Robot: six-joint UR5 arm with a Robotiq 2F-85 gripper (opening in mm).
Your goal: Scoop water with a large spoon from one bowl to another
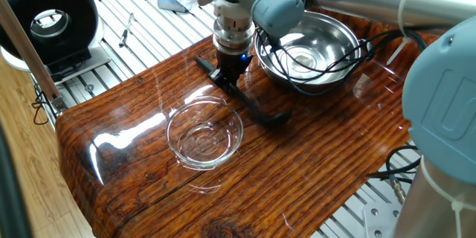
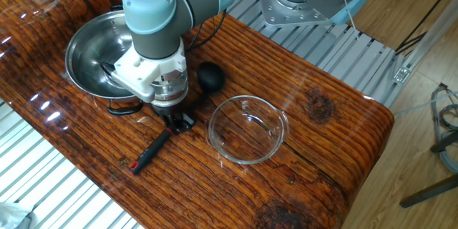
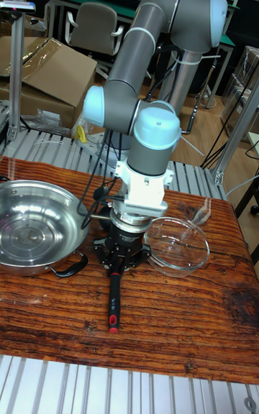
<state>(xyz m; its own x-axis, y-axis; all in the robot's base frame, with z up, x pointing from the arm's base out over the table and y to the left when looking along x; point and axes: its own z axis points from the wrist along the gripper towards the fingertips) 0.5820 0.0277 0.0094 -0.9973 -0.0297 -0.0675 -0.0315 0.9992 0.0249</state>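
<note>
On a glossy wooden bench (image 2: 315, 125), the robot's gripper (image 2: 174, 119) clamps the slim handle of a mostly black plastic ladle (image 2: 154, 147) near the bench's middle. A small clear glass bowl (image 2: 247, 129) sits just beside it, while a wide shiny stainless-steel bowl (image 2: 89, 50) stands toward one end of the bench.
</note>
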